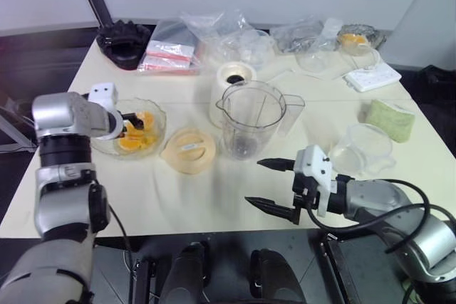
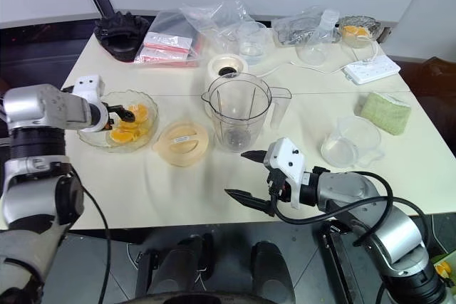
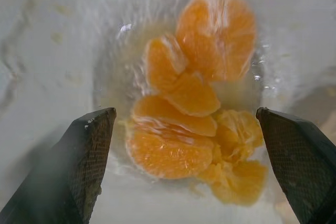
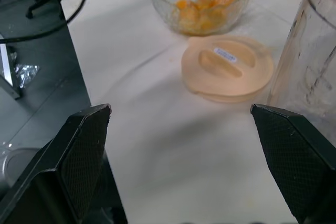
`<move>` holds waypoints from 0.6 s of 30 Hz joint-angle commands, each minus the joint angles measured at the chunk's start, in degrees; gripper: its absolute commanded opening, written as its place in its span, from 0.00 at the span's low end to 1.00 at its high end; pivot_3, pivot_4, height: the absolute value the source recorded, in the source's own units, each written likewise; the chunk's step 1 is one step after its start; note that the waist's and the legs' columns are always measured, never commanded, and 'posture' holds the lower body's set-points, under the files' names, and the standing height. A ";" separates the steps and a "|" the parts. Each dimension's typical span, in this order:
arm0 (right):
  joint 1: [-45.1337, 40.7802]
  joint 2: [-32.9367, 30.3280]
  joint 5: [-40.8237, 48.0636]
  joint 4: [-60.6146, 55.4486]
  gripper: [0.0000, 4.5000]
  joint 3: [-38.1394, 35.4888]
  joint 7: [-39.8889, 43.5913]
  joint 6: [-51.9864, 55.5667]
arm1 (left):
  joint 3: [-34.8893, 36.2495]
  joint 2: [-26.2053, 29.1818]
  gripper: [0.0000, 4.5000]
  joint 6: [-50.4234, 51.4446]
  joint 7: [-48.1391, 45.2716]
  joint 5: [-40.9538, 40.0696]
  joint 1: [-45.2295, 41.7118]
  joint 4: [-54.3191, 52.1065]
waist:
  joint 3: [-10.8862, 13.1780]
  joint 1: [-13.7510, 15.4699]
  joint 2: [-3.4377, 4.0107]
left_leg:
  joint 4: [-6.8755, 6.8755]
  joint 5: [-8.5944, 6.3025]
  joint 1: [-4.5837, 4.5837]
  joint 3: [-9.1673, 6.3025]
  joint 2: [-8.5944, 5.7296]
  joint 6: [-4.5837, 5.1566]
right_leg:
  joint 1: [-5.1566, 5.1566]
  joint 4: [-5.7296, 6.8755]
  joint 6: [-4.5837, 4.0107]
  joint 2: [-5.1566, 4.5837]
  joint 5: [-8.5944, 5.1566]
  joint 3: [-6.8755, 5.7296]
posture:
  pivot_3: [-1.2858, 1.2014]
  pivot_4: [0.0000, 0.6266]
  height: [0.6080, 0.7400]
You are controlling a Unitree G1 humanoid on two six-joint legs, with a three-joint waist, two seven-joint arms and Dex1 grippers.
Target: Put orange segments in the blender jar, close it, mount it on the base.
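Landmark: blender jar (image 1: pixel 249 119), mid-desk, upright, lidless.

1. Glass bowl (image 1: pixel 158 122), left of the jar beyond the lid. Holds the orange segments (image 3: pixel 184 124): peeled, glossy, wet-looking wedges, yellow-orange with pale membrane lines, heaped and touching one another in a little juice.
2. Left end effector (image 3: pixel 184 145), poised over the bowl, fingers spread wide to either side of the heap, gripping nothing.
3. Pale orange lid (image 1: pixel 189 149), flat on the desk (image 1: pixel 178 201), just left of the jar.
4. Blender jar: clear plastic, handle and spout, dark blades at the bottom, no fruit visible inside.
5. Base (image 1: pixel 235 76), white block with black socket, directly behind the jar.
6. Right end effector (image 1: pixel 274 186), in front of the jar and slightly right, fingers apart, empty.

Risks, judged: slick, clustered wedges may slip from the fingers or come up several together and drop on the desk; a hard squeeze may crush one; fingers pressing down may tip or slide the bowl.
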 commanded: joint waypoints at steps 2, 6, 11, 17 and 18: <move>-0.39 -0.95 1.04 -2.21 1.00 -1.78 0.02 -0.35 | 2.78 -1.53 0.99 -7.22 3.83 2.29 -3.07 6.03 | 0.00 0.16 -0.02 | 0.01 -0.07 0.00 0.00 0.01 -0.13 | -0.01 0.00 -0.02 -0.04 0.01 0.00 | 0.52 0.24 1.00; 0.41 -0.95 0.67 -2.38 1.00 -1.94 -0.72 -0.75 | 3.27 -2.91 0.99 -13.42 4.54 2.79 -4.18 12.91 | -0.01 0.28 -0.04 | 0.02 -0.09 -0.02 0.01 -0.09 -0.17 | -0.01 -0.04 -0.02 -0.35 0.02 -0.01 | 0.52 0.24 1.00; 1.40 -1.22 0.58 -2.97 1.00 -2.41 -1.23 -1.04 | 2.56 -3.39 0.99 -19.75 3.42 3.17 -5.86 20.57 | -0.01 0.18 -0.07 | 0.01 -0.10 -0.05 0.03 -0.16 -0.18 | -0.01 -0.07 0.04 -0.44 0.06 -0.01 | 0.52 0.24 1.00; 2.24 -1.62 0.38 -3.63 1.00 -3.08 -1.89 -1.19 | 1.52 -3.59 0.99 -23.92 2.00 3.46 -7.45 27.57 | -0.01 0.17 -0.07 | 0.00 -0.10 -0.05 0.04 -0.15 -0.18 | -0.03 -0.06 0.04 -0.44 0.07 -0.02 | 0.52 0.24 1.00; 2.28 -1.61 0.32 -3.71 1.00 -3.08 -2.02 -1.19 | 1.33 -3.69 0.94 -24.13 1.80 3.55 -7.61 27.96 | -0.01 0.18 -0.07 | 0.00 -0.10 -0.05 0.04 -0.15 -0.18 | -0.02 -0.06 0.05 -0.45 0.07 -0.02 | 0.52 0.24 1.00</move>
